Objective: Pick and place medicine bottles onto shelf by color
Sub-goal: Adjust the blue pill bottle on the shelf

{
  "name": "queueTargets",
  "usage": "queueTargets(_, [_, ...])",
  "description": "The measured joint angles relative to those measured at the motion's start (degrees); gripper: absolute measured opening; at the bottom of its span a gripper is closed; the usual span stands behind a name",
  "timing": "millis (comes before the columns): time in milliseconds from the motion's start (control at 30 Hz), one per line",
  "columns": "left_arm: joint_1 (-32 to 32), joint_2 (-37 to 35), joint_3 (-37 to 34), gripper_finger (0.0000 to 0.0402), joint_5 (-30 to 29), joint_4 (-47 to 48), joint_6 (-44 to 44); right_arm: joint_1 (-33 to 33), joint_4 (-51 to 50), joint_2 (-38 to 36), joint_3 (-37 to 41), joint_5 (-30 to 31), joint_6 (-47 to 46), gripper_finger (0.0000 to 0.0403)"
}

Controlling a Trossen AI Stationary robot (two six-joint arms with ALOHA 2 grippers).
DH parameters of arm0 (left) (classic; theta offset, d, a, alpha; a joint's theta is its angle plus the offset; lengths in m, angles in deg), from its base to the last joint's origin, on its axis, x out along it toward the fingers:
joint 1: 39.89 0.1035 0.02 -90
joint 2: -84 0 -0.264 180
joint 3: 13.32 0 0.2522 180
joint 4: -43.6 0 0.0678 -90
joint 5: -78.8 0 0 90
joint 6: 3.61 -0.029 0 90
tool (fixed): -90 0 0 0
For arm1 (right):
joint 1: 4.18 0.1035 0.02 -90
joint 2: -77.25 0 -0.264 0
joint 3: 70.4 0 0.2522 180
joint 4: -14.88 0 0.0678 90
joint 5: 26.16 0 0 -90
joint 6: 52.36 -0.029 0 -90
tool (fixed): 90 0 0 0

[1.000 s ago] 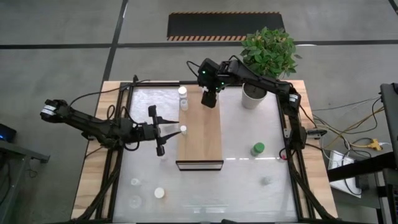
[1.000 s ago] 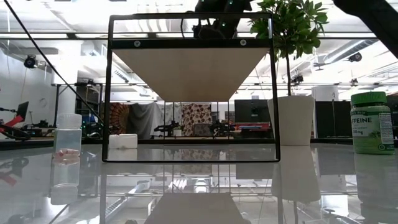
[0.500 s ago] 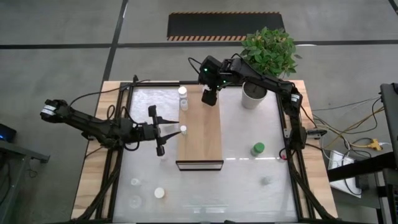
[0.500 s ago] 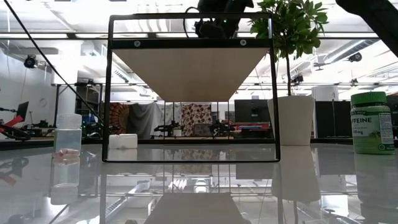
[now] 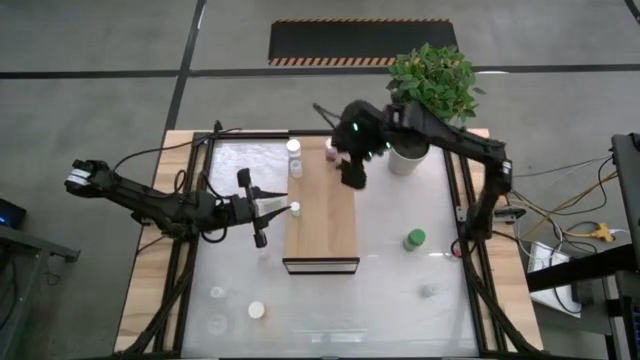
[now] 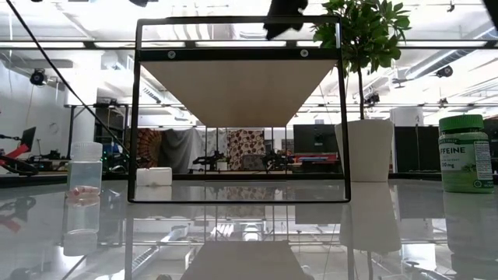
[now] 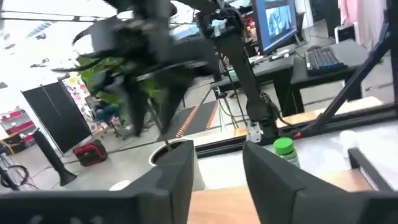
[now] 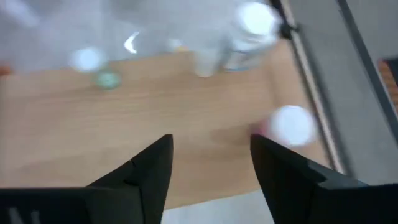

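The light-wood shelf [image 5: 322,220] stands mid-table, and the low view sees its plank [image 6: 240,93] from below. A maroon bottle with a white cap [image 5: 331,152] stands on its far end; it also shows in the right wrist view [image 8: 291,124]. My right gripper [image 5: 350,176] hovers open above the shelf [image 8: 155,118], just near of that bottle. My left gripper [image 5: 278,208] is open at the shelf's left edge. A white cap [image 5: 294,208] shows at its tips, but nothing stands between its fingers [image 7: 217,152]. Another white-capped bottle [image 5: 294,150] stands on the shelf at the left edge of its far end.
A green-topped bottle [image 5: 414,239] [image 6: 465,153] stands right of the shelf. The white plant pot [image 5: 404,155] sits at the far right, close to my right arm. Several small bottles stand near the front edge [image 5: 256,310], and one more [image 5: 428,290] at the near right. A translucent bottle [image 6: 84,175] shows low left.
My right gripper has drawn back from the shelf's far end, moving toward the table's near and right side. The maroon bottle now stands free on the shelf where the gripper was. My left arm has kept still.
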Motion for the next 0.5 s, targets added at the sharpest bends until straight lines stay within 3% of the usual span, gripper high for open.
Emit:
queueTargets(100, [0.0,-0.03,0.04,0.0076,-2.93,0.0,0.87,4.76,2.13,-4.26,6.08,0.06,-1.48,0.0175])
queueTargets(233, [0.0,-0.32,0.12,0.0011,-12.94,3.2,1.81,10.92,6.53,-11.95,15.77,0.46,-5.34,0.0139])
queueTargets(367, [1.08,-1.42,0.3,0.0003,-17.06,8.24,1.6,16.38,9.46,-19.28,24.33,1.55,-9.18,0.0106])
queueTargets(500, [4.65,-3.88,3.98,0.0,-14.55,22.17,3.55,20.47,11.03,-24.44,30.48,1.53,-11.77,0.0077])
